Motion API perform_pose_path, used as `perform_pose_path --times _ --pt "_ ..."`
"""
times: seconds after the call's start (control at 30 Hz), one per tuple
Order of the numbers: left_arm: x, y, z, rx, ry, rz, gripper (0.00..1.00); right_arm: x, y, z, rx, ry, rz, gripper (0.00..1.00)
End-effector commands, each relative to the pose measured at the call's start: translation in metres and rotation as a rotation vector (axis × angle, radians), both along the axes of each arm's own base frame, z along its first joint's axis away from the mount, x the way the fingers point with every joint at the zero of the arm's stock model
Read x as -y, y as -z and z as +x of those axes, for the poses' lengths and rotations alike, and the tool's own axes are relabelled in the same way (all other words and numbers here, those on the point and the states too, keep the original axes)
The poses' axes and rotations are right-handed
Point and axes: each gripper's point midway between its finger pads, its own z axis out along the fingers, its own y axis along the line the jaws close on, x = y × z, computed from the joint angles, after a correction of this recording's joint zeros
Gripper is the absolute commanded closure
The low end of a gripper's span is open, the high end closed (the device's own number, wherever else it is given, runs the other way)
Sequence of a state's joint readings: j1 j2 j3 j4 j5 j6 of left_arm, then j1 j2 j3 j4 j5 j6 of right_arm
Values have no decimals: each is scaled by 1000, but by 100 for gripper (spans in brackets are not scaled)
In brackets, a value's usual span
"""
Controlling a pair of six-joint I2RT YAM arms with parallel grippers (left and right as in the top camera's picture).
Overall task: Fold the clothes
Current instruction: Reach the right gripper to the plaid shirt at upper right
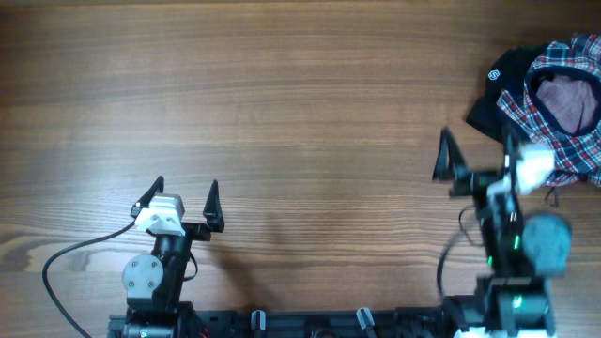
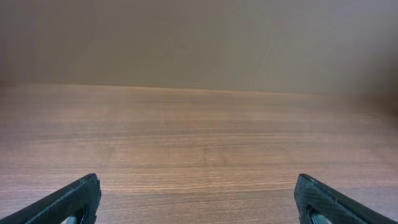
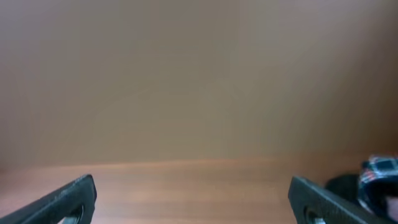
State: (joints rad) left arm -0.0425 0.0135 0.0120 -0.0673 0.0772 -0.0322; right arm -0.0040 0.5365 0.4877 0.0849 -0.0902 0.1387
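Sitting bunched up in the far right corner of the counter (image 1: pixel 282 94), the plaid shirt (image 1: pixel 568 113) lies partly over a black garment (image 1: pixel 496 86) with a small white logo. The heap is crumpled, so no clear long axis shows. Right hand (image 1: pixel 477 155) is spread wide, holding nothing, just beside the heap's near-left edge. Its outer finger looks to be at or over the shirt's hem; I cannot tell whether it touches. The clothes lie ahead and to the right of that hand, and the right wrist view catches them only at the lower right edge. Left hand (image 1: pixel 186 192) is also wide and empty, well apart across bare wood. My read: the right arm is clearly nearer and should reach forward-right to drag the shirt toward the centre.
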Motion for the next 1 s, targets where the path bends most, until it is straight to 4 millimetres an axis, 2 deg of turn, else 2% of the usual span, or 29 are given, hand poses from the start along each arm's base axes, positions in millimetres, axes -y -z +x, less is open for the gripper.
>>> perform_pose_path --times 0.0,0.1,0.13,0.17,0.3,0.37,0.47,0.57,0.63,0.7,0.8,0.87,0.97 --pt "0 2 0 -1 3 -3 0 29 -11 47 -156 115 -27 0" --pt "0 2 0 -1 3 -3 0 67 5 90 -355 184 22 0" --pt "0 2 0 -1 3 -3 0 89 9 107 -416 224 37 0" --pt "0 2 0 -1 3 -3 0 100 12 118 -443 233 53 1" --pt "0 2 0 -1 3 -3 0 104 25 149 -478 159 75 0" --pt "0 2 0 -1 3 -3 0 123 50 159 -524 229 24 0" --pt "0 2 0 -1 3 -3 0 154 92 169 -609 328 11 0" --pt "0 2 0 -1 3 -3 0 170 140 176 -702 342 20 0" --pt "0 2 0 -1 3 -3 0 176 157 180 -726 350 27 0" --pt "0 2 0 -1 3 -3 0 187 165 188 -711 387 13 0" --pt "0 2 0 -1 3 -3 0 197 160 194 -670 424 -25 0" --pt "0 2 0 -1 3 -3 0 198 160 195 -672 420 -55 0" --pt "0 2 0 -1 3 -3 0 203 172 191 -710 451 -62 0"
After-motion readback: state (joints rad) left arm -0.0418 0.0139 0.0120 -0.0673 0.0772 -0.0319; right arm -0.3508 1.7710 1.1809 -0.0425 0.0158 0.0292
